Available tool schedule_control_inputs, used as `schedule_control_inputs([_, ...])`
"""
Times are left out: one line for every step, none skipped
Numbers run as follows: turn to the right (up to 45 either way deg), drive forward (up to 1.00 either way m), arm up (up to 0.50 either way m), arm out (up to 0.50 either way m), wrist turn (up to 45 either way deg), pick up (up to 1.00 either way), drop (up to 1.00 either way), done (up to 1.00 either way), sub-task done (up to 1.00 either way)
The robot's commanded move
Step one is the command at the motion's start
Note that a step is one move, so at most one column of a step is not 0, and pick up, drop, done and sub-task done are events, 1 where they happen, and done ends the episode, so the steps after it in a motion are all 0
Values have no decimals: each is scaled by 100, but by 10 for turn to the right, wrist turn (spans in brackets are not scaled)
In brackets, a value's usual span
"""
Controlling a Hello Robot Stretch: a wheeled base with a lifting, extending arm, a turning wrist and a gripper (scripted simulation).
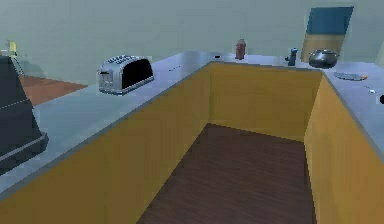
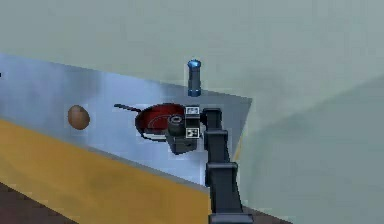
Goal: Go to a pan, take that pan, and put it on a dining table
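A: Entry: pan (image 2: 157,119), red inside, is lying on the grey surface (image 2: 100,135) near its end, with the tool (image 2: 176,138) showing just by it.
B: Is the tool carrying anything?
A: Cannot tell; its fingers are merging with the pan. I am advising a rim grip, then lifting straight and level.

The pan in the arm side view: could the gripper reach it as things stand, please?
Probably yes: the gripper is at the pan on the counter, with nothing between them; contact cannot be told.
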Motion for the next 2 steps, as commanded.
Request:
schedule_control_inputs([0,0,0,0,0,100,0,0,0])
schedule_control_inputs([0,0,10,0,0,0,0,0,0])
